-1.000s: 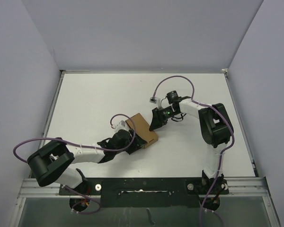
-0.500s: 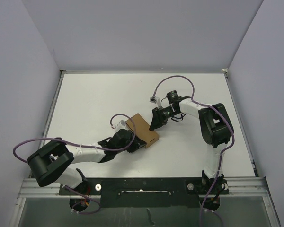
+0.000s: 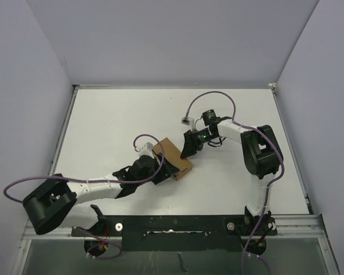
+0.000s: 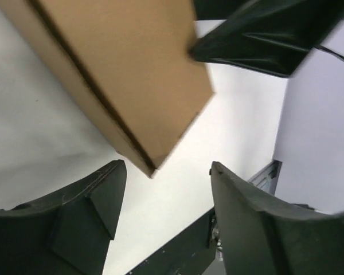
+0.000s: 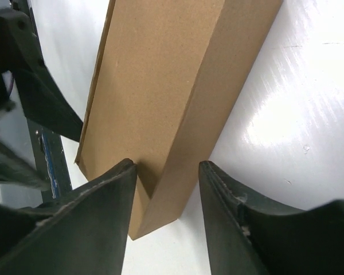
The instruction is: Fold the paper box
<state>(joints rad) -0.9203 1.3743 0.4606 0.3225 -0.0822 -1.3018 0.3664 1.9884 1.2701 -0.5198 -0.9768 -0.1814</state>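
Observation:
The paper box point(image 3: 173, 155) is a closed brown cardboard box lying flat near the table's middle. My left gripper point(image 3: 156, 170) is at its near-left end. In the left wrist view it stands open point(image 4: 167, 167), and the box's corner point(image 4: 126, 74) hangs just beyond the fingertips without touching them. My right gripper point(image 3: 189, 149) is at the far-right end. In the right wrist view it is open point(image 5: 166, 166) and straddles the box's long edge point(image 5: 160, 86). Its left finger point(image 5: 97, 217) rests against the top face, while the right finger point(image 5: 246, 229) stands off the side wall.
White table point(image 3: 114, 120) with purple walls on three sides. A black and metal rail point(image 3: 172, 226) with the arm bases runs along the near edge. Purple cables point(image 3: 209, 94) loop over both arms. A small white connector point(image 3: 186, 121) hangs by the right wrist.
The left arm's elbow has swung out to the left and down, and its jaws have opened wider. The right jaws have widened off the box. The box stays put.

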